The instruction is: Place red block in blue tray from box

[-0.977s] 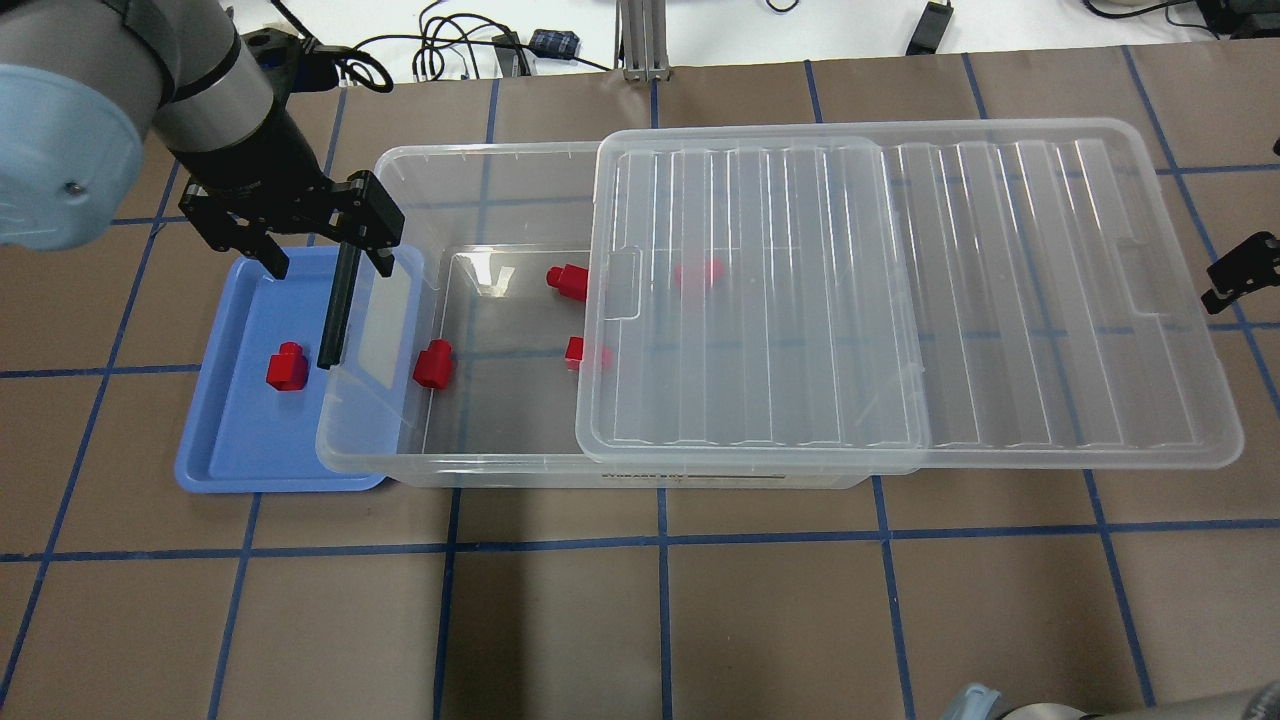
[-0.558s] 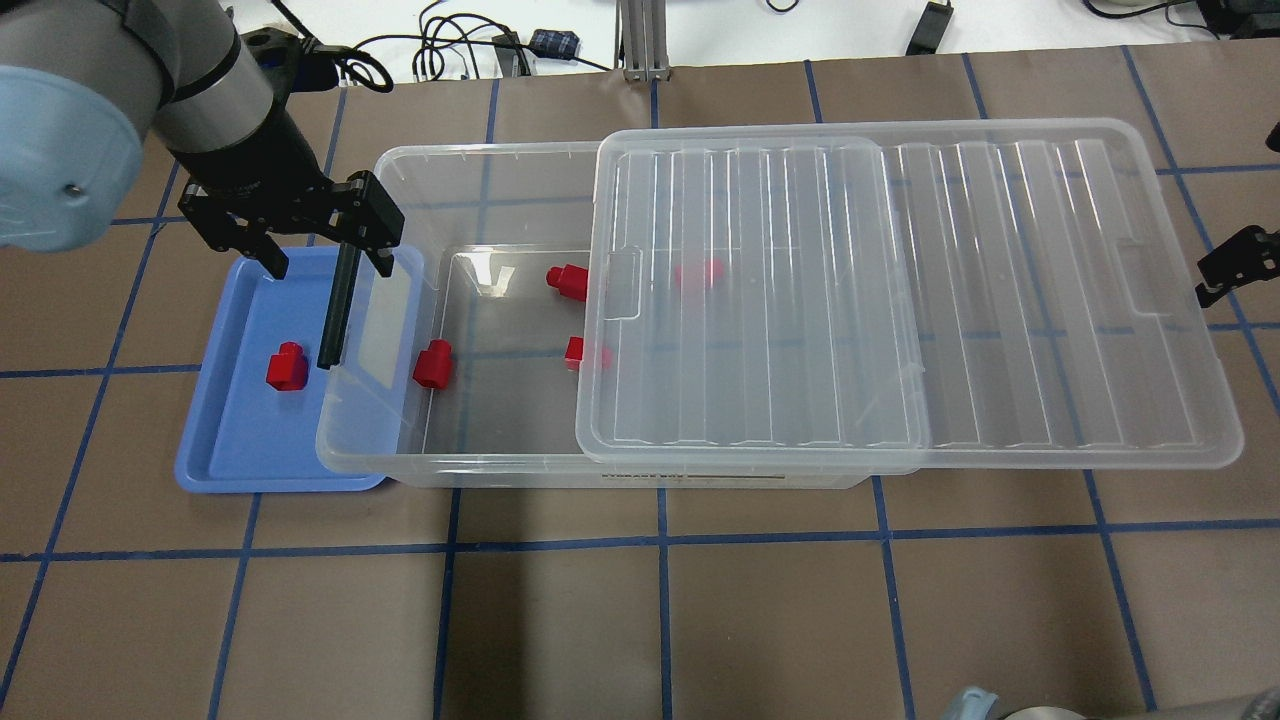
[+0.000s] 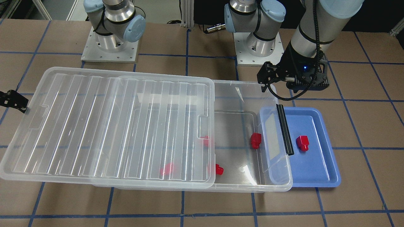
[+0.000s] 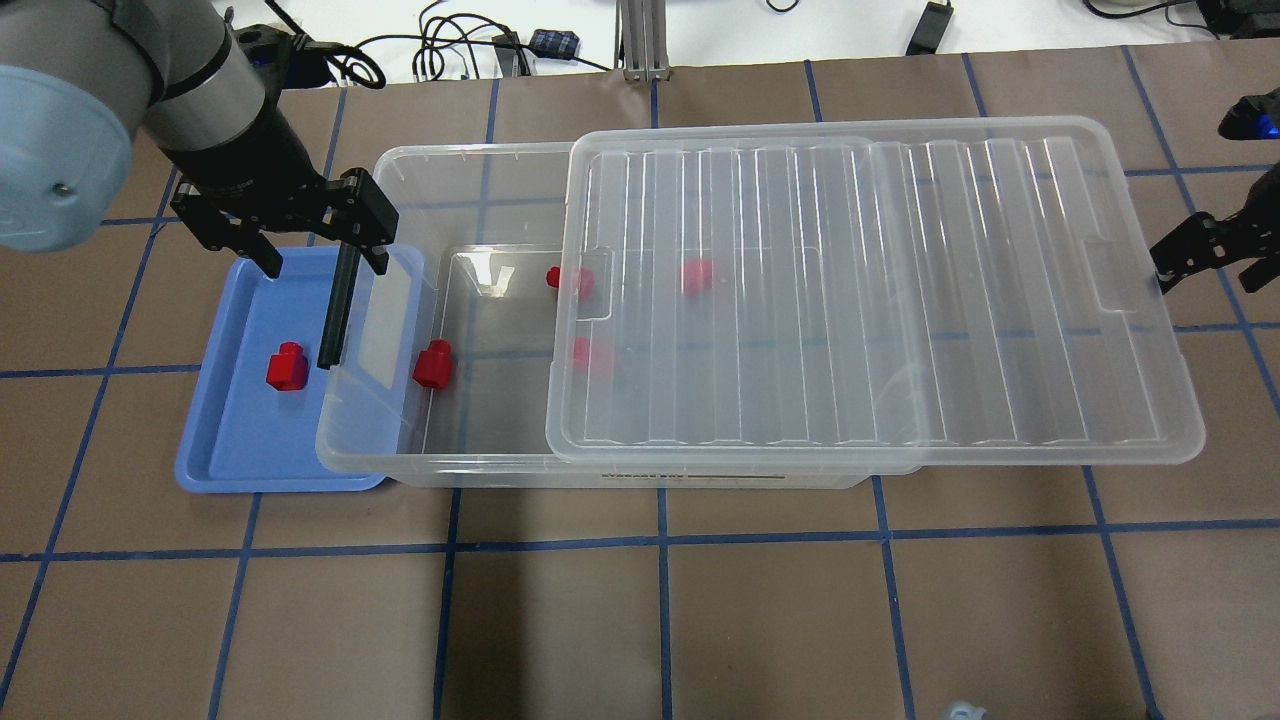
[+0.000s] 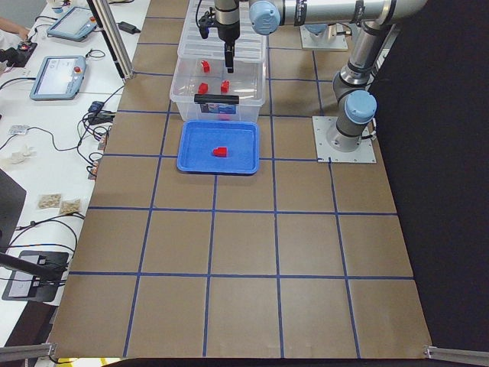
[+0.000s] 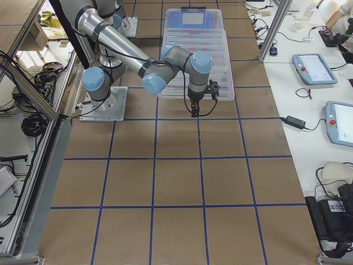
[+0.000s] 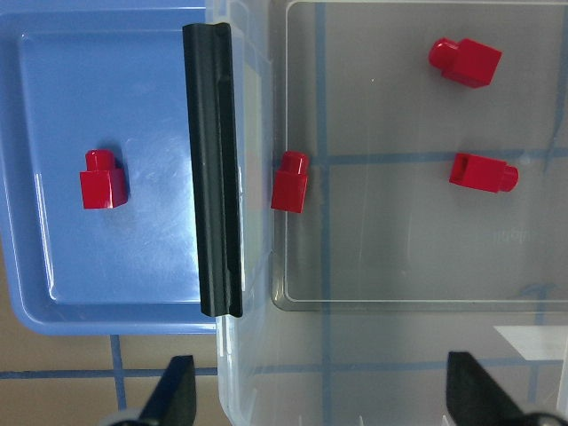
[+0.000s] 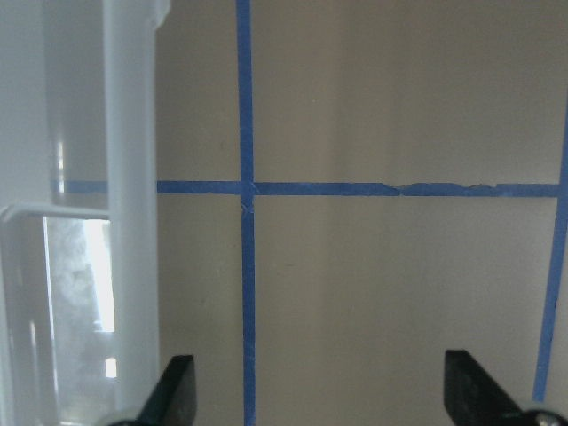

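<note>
One red block (image 4: 286, 365) lies in the blue tray (image 4: 230, 440), also shown in the left wrist view (image 7: 104, 179). A second red block (image 4: 433, 363) lies in the open left end of the clear box (image 4: 480, 160). Three more show blurred through the ribbed lid (image 4: 860, 300). The lid lies shifted to the right on the box. My left gripper (image 4: 322, 262) is open and empty, above the box's black clip (image 4: 338, 305). My right gripper (image 4: 1205, 262) is open and empty at the lid's right end, with the lid's rim (image 8: 131, 222) beside one fingertip.
The box's left end overhangs the tray's right side. The lid sticks out past the box's right end. Brown table paper with blue tape lines (image 4: 660, 540) lies all round. Cables lie beyond the far edge (image 4: 450, 50).
The lid has slid left over the box and now covers two blocks that showed at its edge. My right gripper has moved left behind it. My left gripper has hardly moved.
</note>
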